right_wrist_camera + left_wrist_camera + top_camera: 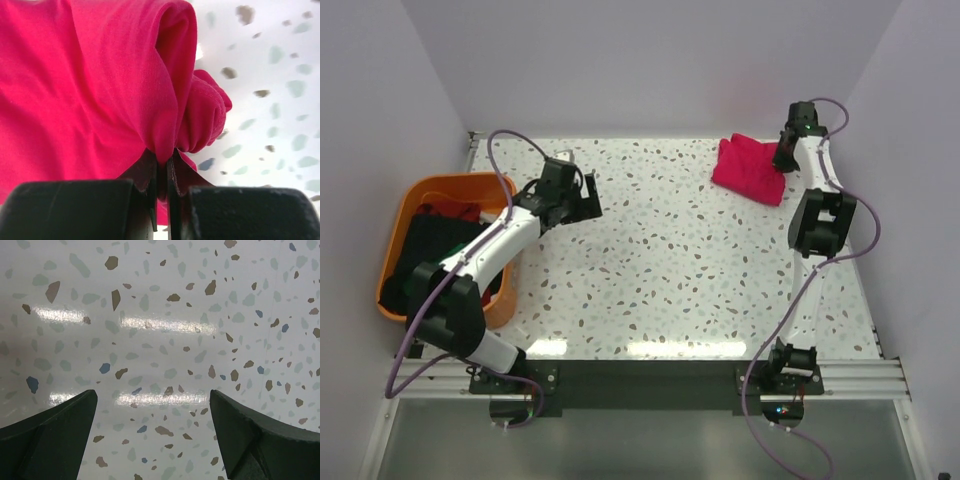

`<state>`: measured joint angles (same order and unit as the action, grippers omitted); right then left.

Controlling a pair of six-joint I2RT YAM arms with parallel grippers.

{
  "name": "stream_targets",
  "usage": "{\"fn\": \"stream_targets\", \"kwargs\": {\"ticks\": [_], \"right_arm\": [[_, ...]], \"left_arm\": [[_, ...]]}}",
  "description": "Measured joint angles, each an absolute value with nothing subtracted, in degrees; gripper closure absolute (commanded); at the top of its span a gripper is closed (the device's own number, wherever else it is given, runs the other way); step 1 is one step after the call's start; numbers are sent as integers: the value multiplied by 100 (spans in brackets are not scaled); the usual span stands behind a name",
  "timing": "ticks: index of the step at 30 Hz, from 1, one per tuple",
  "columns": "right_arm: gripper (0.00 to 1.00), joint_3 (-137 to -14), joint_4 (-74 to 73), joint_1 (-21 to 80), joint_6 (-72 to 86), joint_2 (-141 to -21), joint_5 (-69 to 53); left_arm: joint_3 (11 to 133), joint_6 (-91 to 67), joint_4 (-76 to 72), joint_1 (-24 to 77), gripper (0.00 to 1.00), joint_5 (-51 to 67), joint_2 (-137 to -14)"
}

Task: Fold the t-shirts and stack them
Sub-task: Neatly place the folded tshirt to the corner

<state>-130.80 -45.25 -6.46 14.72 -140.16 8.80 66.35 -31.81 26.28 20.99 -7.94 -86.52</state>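
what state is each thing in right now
pink t-shirt: bundled at the far right, one edge pinched
right end effector: shut on the pink t-shirt
left end effector: open, empty, over the table
orange tub: holds piled dark shirts

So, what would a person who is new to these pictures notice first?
The bright crimson-pink cloth t-shirt, lying in a heap at the far right of the white speckled table, stands out most; the right gripper is shut on its edge. Next comes the orange plastic tub at the table's left edge, holding dark shirts. The left gripper hangs open over bare tabletop beside the tub.
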Motion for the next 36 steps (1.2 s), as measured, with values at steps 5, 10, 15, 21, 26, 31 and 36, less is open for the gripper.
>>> {"fn": "stream_targets", "kwargs": {"ticks": [5,10,15,21,26,31,36], "right_arm": [[100,-13537,-4685,-939,1236,-14173,923],[100,-13673,-4672,-1076,1127,-14271,781],[100,-14022,-4547,-1066,985,-14521,628],[100,-14079,-4060,-1050,790,-14560,423],[85,-14178,-3634,-1050,803,-14696,311],[1,-14145,-3430,-1050,956,-14735,366],[1,-13797,-3319,-1048,967,-14521,545]], "left_arm": [[6696,-3085,2661,2097,0,-821,-8801],[6827,-3033,2672,2095,0,-792,-9065],[6893,-3017,2694,2091,0,-744,-9201],[6930,-3013,2731,2071,0,-720,-9253],[6967,-3013,2770,2064,0,-709,-9397],[7022,-3013,2864,2064,0,-709,-9435],[7201,-2941,2886,2064,0,-703,-9435]]}}
